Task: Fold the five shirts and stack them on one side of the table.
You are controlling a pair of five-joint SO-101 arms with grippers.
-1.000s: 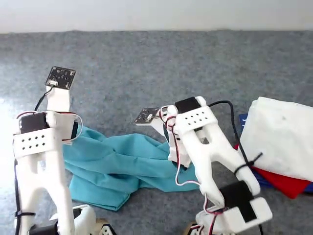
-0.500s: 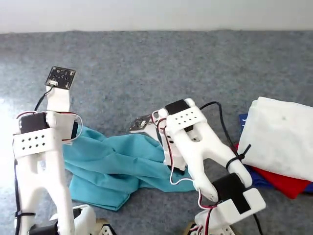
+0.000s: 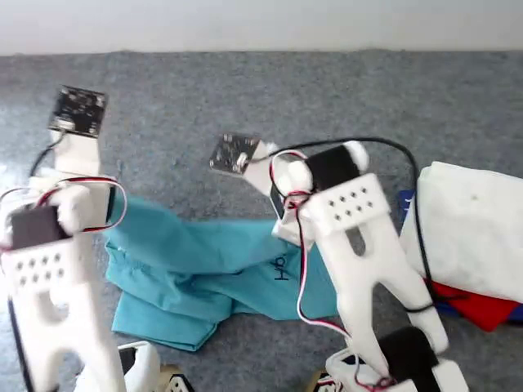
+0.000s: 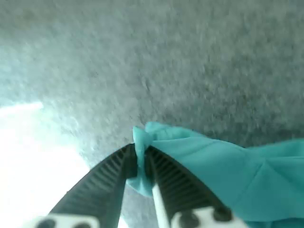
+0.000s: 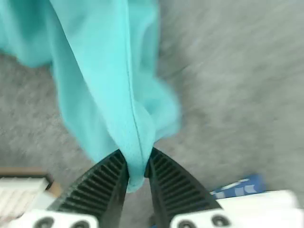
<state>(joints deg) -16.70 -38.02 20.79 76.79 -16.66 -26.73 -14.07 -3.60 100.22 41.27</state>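
Teal shirt (image 3: 204, 261) stretches across the near middle of the grey felt table cover (image 3: 245, 106), its upper edge drawn between the 2 arms and its lower part bunched in loose folds on the cover toward the near edge. A small dark mark (image 3: 279, 268) shows on the cloth close to the right arm. The left gripper (image 4: 140, 154) is pressed together on a crumpled corner of the shirt, and the cloth pokes up just past the tips of its dark ribbed fingers (image 4: 114, 171). From there the rest of the fabric runs off to one side above the cover. The right gripper (image 5: 137, 168) pinches a long fold of the same shirt, with its ribbed fingers (image 5: 99, 183) closed tight on either side of a seam and the cloth running away from them in a wide band. On the right side of the table, well apart from the teal shirt, sits a stack of 3 folded garments. A white shirt (image 3: 474, 229) lies on top, a red one (image 3: 466, 300) peeks out beneath it, and a blue one (image 3: 406, 201) shows at the edges.
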